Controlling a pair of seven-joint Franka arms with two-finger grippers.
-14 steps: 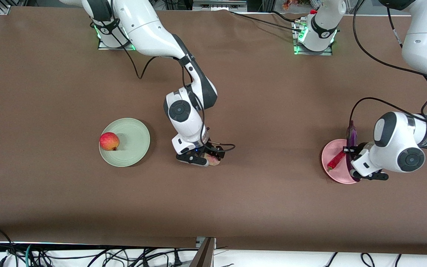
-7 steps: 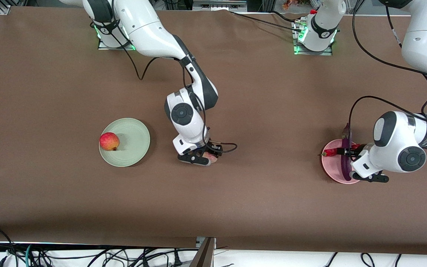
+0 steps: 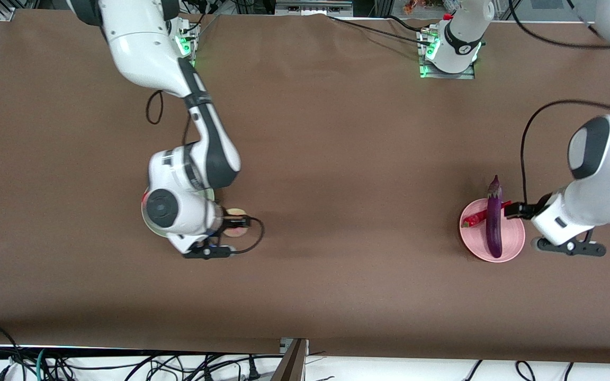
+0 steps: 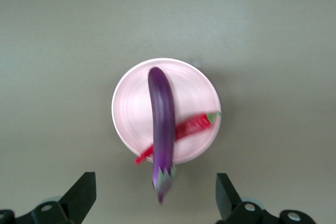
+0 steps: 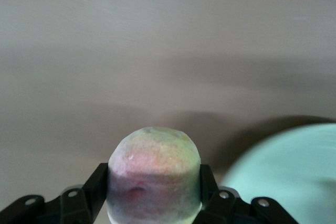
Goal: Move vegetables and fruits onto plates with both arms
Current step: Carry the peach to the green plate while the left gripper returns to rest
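Observation:
My right gripper (image 3: 236,222) is shut on the pale pink-yellow peach (image 5: 154,171) and holds it above the table just beside the green plate (image 3: 146,225). The plate's rim also shows in the right wrist view (image 5: 283,171). The right arm hides most of that plate and the red fruit. The purple eggplant (image 3: 493,222) lies on the pink plate (image 3: 514,238), across the red chili (image 3: 473,218), with its stem cap past the rim. My left gripper (image 3: 517,210) is open and empty, raised over that plate's edge. The left wrist view shows eggplant (image 4: 161,119), chili (image 4: 194,124) and plate (image 4: 131,114).
The brown table cloth (image 3: 358,174) stretches bare between the two plates. The arm bases stand at the table's edge farthest from the front camera. Cables hang below the edge nearest the camera.
My right gripper carried the peach from mid-table to beside the green plate. My left gripper let go of the eggplant, which now lies flat on the pink plate, and drew up and away.

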